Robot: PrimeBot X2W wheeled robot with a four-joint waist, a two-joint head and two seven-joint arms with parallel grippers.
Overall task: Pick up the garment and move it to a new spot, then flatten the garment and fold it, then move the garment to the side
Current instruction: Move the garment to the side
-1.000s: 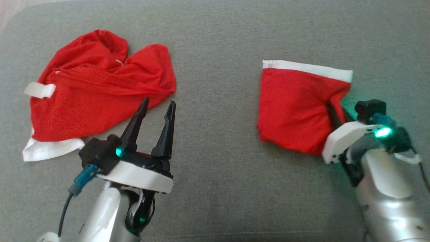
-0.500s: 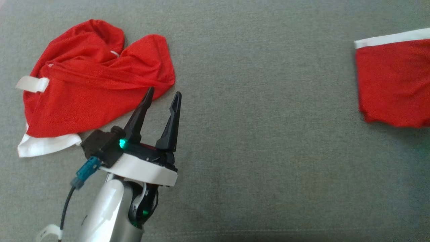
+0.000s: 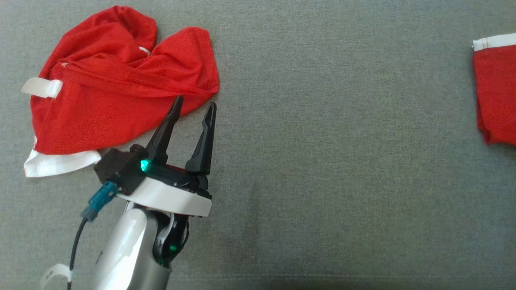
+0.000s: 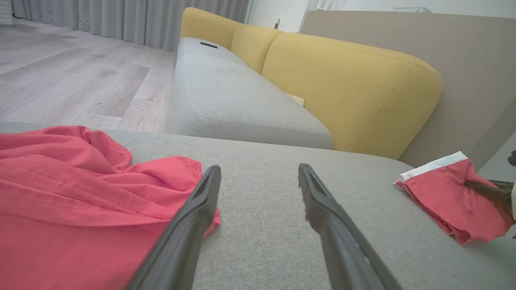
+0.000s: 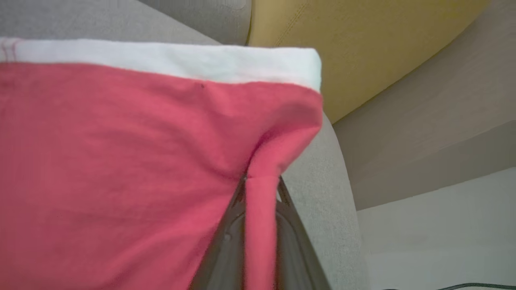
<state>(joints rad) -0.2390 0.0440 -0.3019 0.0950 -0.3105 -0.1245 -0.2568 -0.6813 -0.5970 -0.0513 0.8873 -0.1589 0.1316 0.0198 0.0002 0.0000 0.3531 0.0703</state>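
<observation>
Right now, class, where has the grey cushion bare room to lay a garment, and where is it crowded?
Free: the stretch of cushion between the crumpled red garment and the folded red garment, right of the left tool. Crowded: the left end, around the crumpled garment and the open tool.

Nothing readable anywhere: no words, brand marks, numbers or signs. On the crumpled red garment (image 3: pixel 117 84), upper left of the head view, a small white tag (image 3: pixel 144 50) at the neck, too small to make out any print. Along the top of the right wrist view, the white hem band (image 5: pixel 161 60) of the folded red garment (image 5: pixel 100 161): plain, only faint stitching at its left end.
</observation>
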